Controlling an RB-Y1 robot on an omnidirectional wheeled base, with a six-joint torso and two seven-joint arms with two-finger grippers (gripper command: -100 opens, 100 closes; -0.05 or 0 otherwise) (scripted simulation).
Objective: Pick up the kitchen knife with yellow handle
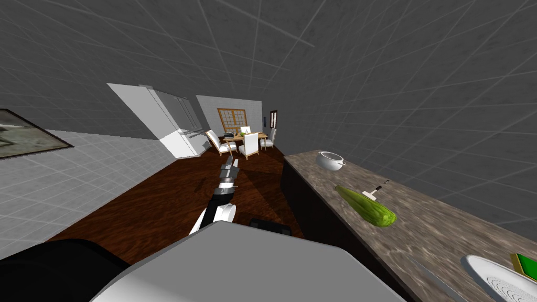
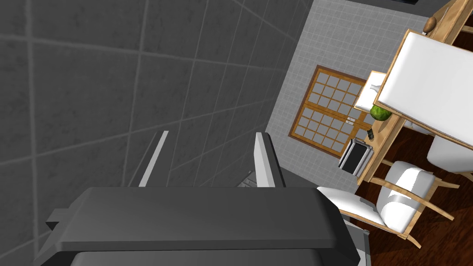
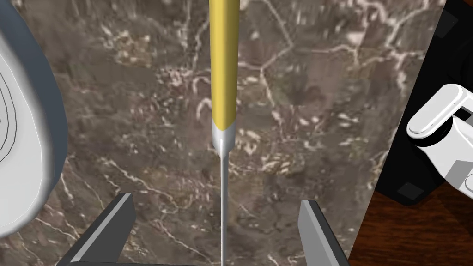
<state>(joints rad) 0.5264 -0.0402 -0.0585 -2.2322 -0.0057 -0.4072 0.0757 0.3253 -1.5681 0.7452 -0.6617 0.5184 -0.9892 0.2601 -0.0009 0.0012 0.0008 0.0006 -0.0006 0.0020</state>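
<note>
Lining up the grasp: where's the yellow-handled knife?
In the right wrist view the knife lies on the marbled counter beside a white plate, its blade between the fingers of the open right gripper.

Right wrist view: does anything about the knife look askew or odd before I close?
The yellow-handled kitchen knife lies on the brown marbled counter, but its grey blade shows only as a thin line, as if standing on edge. The right gripper, fingers open, straddles that blade, not the handle.
</note>
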